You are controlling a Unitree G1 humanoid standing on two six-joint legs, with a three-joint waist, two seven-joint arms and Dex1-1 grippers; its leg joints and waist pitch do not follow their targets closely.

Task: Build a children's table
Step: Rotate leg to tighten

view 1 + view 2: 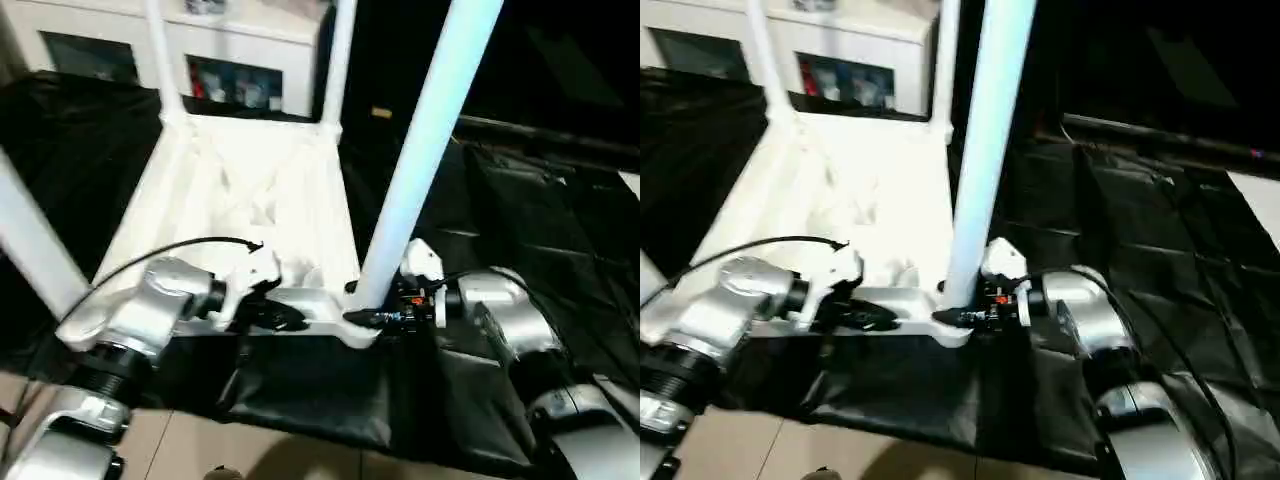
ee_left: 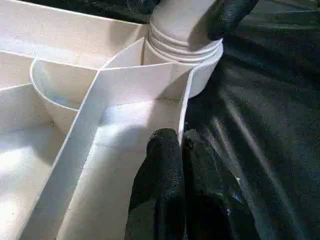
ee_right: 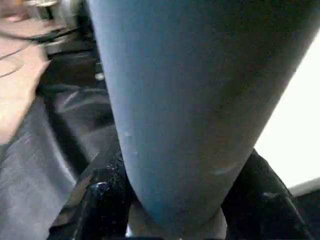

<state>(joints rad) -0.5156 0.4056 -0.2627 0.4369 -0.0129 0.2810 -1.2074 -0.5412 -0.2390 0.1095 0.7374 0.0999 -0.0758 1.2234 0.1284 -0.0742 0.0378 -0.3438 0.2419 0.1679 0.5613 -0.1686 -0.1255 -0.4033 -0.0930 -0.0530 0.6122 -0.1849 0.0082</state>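
The children's table top [image 1: 250,190] lies upside down on black cloth, ribbed underside up. Its legs stand upright in the corner sockets: two at the far corners [image 1: 338,60], one at the near left [image 1: 35,250], one at the near right [image 1: 420,150]. My left gripper [image 2: 180,140] is shut on the thin near rim of the top, just beside the near-right socket [image 2: 200,60]. My right gripper [image 1: 365,305] is at the base of the near-right leg [image 3: 190,100], with a black finger [image 3: 100,200] pressed on each side of it.
A white glass-door cabinet [image 1: 250,50] stands behind the table top. Black cloth [image 1: 520,200] covers the ground to the right and in front. Pale floor [image 1: 250,450] shows at the near edge.
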